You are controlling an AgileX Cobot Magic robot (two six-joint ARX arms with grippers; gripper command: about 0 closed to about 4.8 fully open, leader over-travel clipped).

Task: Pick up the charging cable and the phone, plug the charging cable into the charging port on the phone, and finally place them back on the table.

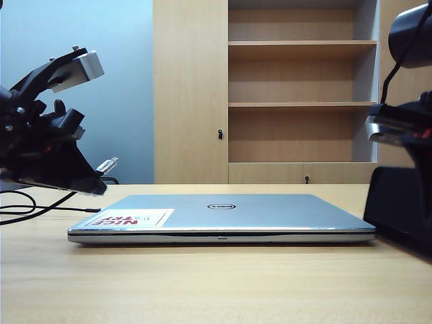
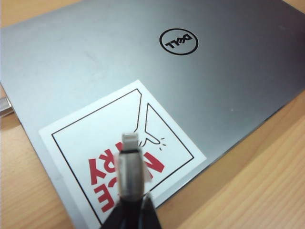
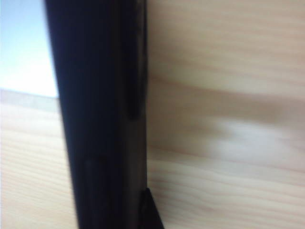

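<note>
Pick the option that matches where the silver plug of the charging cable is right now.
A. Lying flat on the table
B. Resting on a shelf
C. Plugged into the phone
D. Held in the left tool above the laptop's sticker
D: the left tool grips the charging cable, its plug poised over the sticker on the laptop.

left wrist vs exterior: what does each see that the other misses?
Left wrist only: most of the lid of the laptop from above, and close up, the left gripper shut on the charging cable, metal plug pointing over the sticker.

Exterior only: the shelf cabinet, the cable's black cord trailing on the table, and the right gripper holding the phone upright at the right edge.

Both: laptop, sticker, plug, table.
</note>
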